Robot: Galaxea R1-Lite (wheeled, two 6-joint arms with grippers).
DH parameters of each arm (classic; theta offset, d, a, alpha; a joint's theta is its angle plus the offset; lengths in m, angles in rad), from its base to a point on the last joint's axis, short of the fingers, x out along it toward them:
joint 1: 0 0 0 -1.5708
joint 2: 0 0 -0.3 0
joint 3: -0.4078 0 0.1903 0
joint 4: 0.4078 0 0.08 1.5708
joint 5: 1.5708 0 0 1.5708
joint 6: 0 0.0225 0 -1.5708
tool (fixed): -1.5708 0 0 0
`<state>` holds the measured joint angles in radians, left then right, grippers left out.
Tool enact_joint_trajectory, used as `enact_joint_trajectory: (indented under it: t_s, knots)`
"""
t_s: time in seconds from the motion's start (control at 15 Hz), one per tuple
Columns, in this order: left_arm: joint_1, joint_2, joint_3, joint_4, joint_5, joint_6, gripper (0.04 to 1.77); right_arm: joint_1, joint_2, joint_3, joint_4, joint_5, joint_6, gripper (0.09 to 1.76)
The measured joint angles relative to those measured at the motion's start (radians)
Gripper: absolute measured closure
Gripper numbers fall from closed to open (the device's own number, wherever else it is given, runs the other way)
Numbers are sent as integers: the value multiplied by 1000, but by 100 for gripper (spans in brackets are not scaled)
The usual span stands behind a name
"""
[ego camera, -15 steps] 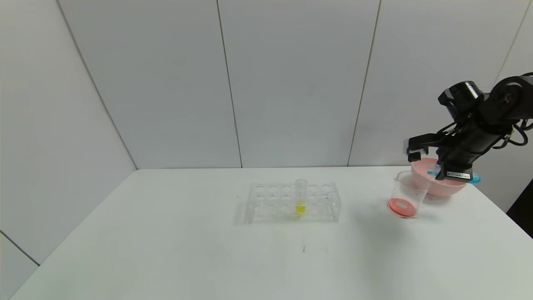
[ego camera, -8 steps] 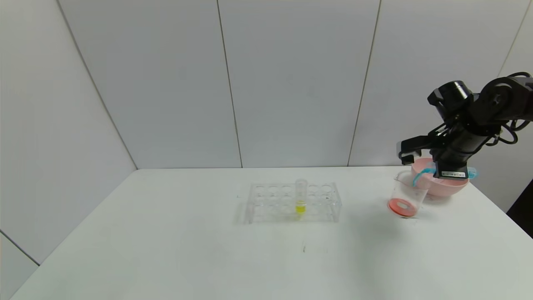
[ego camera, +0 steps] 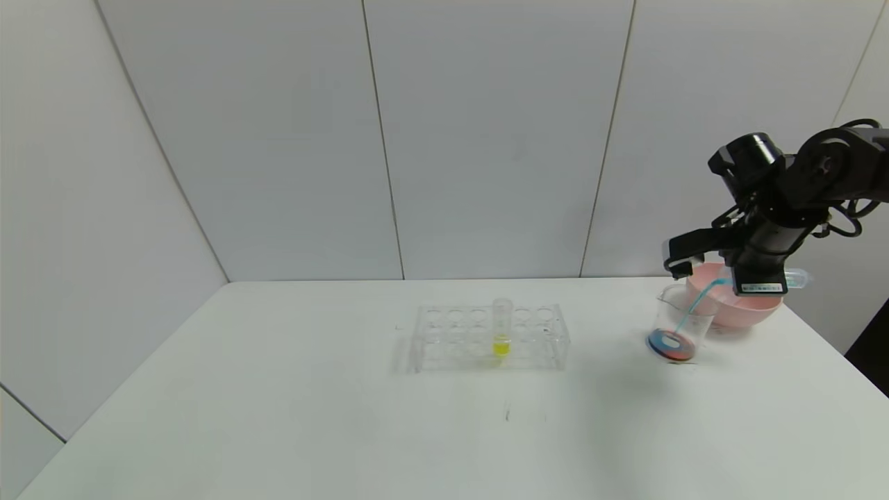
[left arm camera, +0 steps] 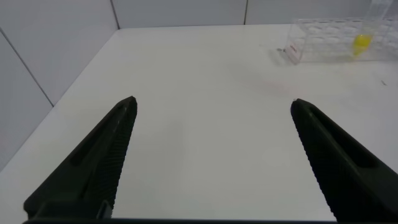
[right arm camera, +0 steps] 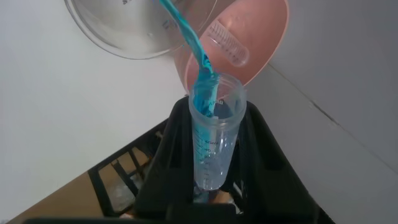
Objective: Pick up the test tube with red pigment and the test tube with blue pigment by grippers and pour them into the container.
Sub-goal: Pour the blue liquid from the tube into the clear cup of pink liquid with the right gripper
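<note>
Right end effector [ego camera: 757, 278]: raised over the far right corner of the tabletop [ego camera: 278, 417], fingers clamped on the blue tube.
Test tube with blue pigment [right arm camera: 213, 130]: held tipped, mouth toward the beaker; a blue stream [ego camera: 694, 305] runs from its mouth into the container.
Container [ego camera: 677, 326]: clear beaker on the tabletop near the right edge, touching or just in front of the pink bowl; red liquid with a blue swirl at its bottom.
Pink bowl [ego camera: 736, 312]: just behind the beaker, partly hidden by the right end effector; 1 clear tube [right arm camera: 227, 43] lies inside it, contents not discernible.
Tube rack [ego camera: 489, 337]: clear, mid-tabletop toward the far edge, well apart from the beaker.
Yellow tube [ego camera: 501, 330]: 1, upright in the rack.
Left end effector [left arm camera: 211, 155]: fingers spread apart, holding nothing, over bare tabletop near the left edge; unseen in the head view.
</note>
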<state>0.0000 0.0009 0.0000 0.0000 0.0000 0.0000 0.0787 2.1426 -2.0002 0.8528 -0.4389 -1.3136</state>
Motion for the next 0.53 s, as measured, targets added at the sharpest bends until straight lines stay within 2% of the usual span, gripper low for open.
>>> enact_joint_trajectory:
  t_s: [0.53]
  knots:
    - [0, 0, 0, 0, 0, 0, 5, 5, 2, 0, -67, -102, -102, 136]
